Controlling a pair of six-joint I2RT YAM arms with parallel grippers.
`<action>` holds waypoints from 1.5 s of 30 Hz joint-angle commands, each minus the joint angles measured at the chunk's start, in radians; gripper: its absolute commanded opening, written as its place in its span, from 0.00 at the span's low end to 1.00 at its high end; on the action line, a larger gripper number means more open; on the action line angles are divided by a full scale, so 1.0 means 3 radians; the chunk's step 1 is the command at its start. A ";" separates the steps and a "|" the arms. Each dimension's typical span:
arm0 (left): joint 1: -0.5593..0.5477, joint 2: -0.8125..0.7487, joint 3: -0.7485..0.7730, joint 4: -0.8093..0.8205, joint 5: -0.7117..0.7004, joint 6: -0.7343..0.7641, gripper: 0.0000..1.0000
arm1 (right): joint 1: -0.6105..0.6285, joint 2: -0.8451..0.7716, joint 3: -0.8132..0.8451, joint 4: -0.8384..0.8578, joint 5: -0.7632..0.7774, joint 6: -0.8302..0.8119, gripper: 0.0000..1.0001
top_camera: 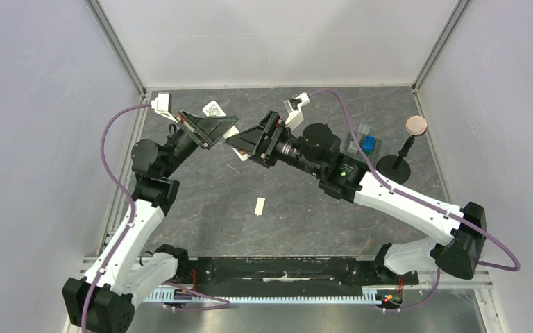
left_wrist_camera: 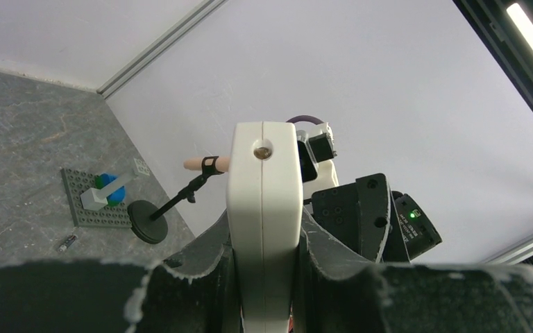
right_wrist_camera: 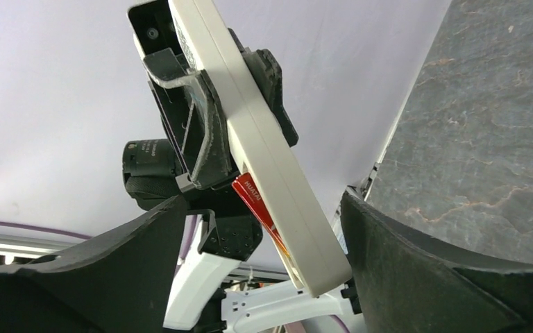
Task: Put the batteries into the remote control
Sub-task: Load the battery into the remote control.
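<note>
My left gripper (top_camera: 208,132) is shut on the white remote control (top_camera: 215,111) and holds it in the air over the far middle of the table. In the left wrist view the remote control (left_wrist_camera: 264,187) stands edge-on between the pads. A red battery (right_wrist_camera: 255,200) lies slanted against its back near the lower end. My right gripper (right_wrist_camera: 261,208) is open, its fingers on either side of that end without touching the remote control (right_wrist_camera: 264,152). A dark battery with a red tip (left_wrist_camera: 67,243) lies on the table near the grey plate.
A small white cover piece (top_camera: 259,206) lies flat at the table's middle. At the back right are a grey plate with blue and grey blocks (top_camera: 366,142) and a black stand with a round pink head (top_camera: 406,149). White walls close in the table.
</note>
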 commanded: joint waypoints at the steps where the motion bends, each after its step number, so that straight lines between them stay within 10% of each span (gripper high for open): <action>1: -0.0013 -0.0083 -0.0059 0.0221 0.0024 0.0188 0.02 | -0.0055 0.0002 -0.0060 0.0321 -0.0072 0.0295 0.81; 27: -0.0013 -0.0114 -0.0153 0.0382 -0.0023 0.0165 0.02 | -0.0135 0.0113 -0.0128 0.0433 -0.0252 0.0403 0.47; 45: -0.0013 -0.0022 -0.0040 0.0545 -0.0194 -0.0708 0.02 | -0.0139 0.0083 -0.0398 0.0570 -0.0328 0.0369 0.26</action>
